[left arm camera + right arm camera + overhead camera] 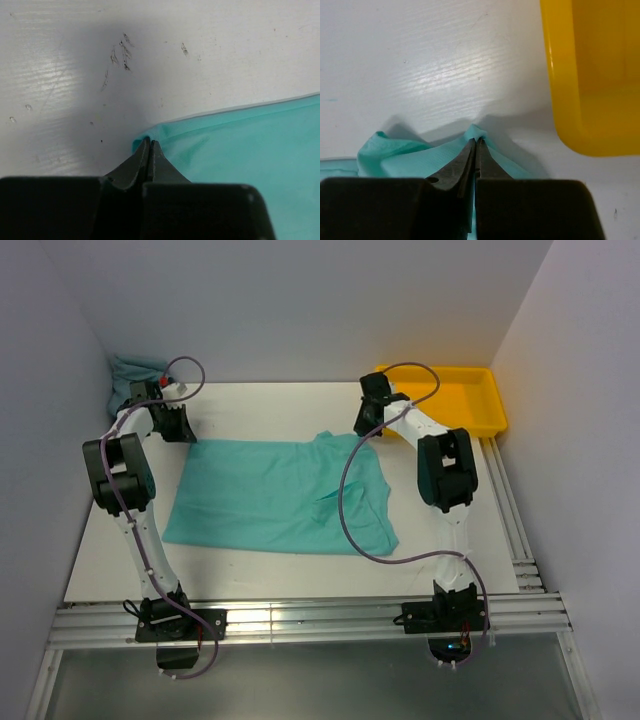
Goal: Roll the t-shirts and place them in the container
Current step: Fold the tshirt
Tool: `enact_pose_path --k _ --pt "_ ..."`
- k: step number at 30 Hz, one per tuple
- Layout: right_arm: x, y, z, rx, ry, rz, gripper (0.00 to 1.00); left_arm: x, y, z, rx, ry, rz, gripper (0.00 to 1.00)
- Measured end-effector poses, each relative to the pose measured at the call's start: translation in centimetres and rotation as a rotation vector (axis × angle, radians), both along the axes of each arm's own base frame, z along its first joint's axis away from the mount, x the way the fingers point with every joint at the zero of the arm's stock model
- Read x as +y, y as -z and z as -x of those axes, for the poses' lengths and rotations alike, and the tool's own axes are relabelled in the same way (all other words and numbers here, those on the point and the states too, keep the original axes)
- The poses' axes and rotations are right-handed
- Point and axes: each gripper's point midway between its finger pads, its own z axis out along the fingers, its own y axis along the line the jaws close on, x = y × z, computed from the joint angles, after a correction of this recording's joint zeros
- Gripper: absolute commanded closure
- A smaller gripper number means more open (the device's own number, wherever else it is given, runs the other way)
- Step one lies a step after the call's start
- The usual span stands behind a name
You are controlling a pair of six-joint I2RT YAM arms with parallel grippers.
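Spread t-shirt (270,500) flat at the middle of the table (280,410). Bunched t-shirt (130,372) behind and left of it, in the far-left corner. Tray (497,410) behind and right, near its far-right corner.

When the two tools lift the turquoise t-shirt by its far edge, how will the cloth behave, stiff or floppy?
Probably floppy: the turquoise t-shirt bunches into small folds where the right tool pinches it. It seems thin and light, since the left tool shuts almost fully on its corner. The middle would likely sag between the two grips.
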Motion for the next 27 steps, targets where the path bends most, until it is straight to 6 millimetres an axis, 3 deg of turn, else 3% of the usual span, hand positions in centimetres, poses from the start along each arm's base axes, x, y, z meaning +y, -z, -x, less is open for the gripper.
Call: enact_pose_path --k 8,13,22,27 --pt "-0.6 -5.1 1.3 -0.089 0.008 -0.017 1.0 -0.4 -2.0 0.9 -0.023 0.012 0.005 1.0" --pt "-0.8 -7.1 2.7 -0.127 0.014 -0.02 1.0 -0.7 -3.9 1.6 -0.061 0.036 -0.004 1.0" --pt "-1.3 -5.3 7.2 -0.063 0.018 0.025 1.0 -0.6 -5.6 4.9 -0.064 0.093 -0.013 1.0" --pt "-1.1 -5.7 9.5 -0.063 0.019 0.034 1.0 0.0 -6.6 7.4 -0.062 0.119 -0.024 1.0"
